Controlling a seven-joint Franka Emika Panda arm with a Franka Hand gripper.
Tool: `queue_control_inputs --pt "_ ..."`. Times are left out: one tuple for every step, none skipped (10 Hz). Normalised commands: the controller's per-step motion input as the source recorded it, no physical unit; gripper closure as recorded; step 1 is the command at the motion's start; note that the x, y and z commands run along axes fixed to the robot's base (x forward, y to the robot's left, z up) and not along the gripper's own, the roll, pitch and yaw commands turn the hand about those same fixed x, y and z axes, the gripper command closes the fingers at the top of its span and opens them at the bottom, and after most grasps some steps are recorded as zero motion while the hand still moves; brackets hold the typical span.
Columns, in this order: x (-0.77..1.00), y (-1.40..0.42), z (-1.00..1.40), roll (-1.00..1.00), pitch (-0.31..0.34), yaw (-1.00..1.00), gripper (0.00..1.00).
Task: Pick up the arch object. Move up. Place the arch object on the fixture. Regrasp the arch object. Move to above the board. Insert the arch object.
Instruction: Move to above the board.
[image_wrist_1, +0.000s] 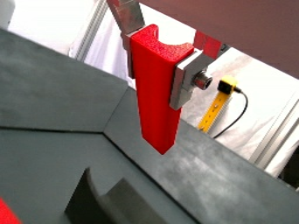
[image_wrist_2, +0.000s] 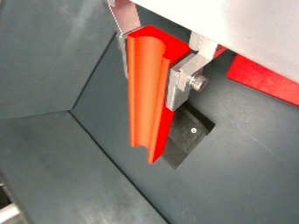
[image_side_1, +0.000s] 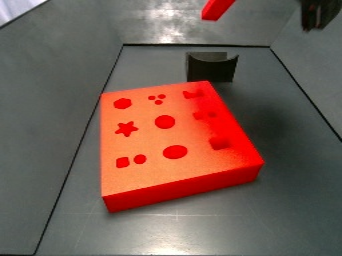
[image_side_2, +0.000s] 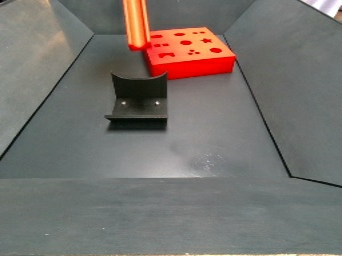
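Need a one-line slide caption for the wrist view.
Claw holds the red bar upright above the dark fixture.

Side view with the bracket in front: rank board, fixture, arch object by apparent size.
1. Dark L-shaped fixture, nearer the camera, so unsure against the board.
2. Orange-red square board.
3. Slim red arch object, hanging from the gripper above frame.

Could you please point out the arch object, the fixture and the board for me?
arch object (image_wrist_1: 156, 92): a wrist view, on its red front face, held between the fingers of the gripper (image_wrist_1: 163, 74).
fixture (image_side_2: 138, 100): a side view, on its dark base plate.
board (image_side_1: 167, 150): a side view, on its top face.
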Motion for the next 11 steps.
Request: queue_control_inputs --pt "0.03 -0.06 0.82 -0.03 0.049 0.1 1.0" --pt "0.02 -0.04 0.61 -0.03 0.05 0.08 1.0" --pt "0.02 -0.03 0.5 -0.04 0.051 0.08 1.0" --pt "0.02 -0.03 0.28 -0.04 0.06 0.07 1.0" --pt "-0.94 -1.0 0.42 -1.0 -0.099 -0.06 1.0" --pt "-0.97 -1.0 0.42 -1.0 -0.124 -0.06 1.0" --pt "-1.0 -0.96 0.41 -1.0 -0.144 -0.06 1.0" --pt "-1.0 -0.87 0.36 -1.0 -0.163 -0.06 1.0" --pt "-1.0 -0.85 0.37 -1.0 -0.17 -0.07 1.0" --pt "-0.79 -0.62 0.28 -1.0 -0.176 -0.08 1.0" --pt "-0.61 -0.45 0.2 -1.0 -0.171 -0.09 1.0"
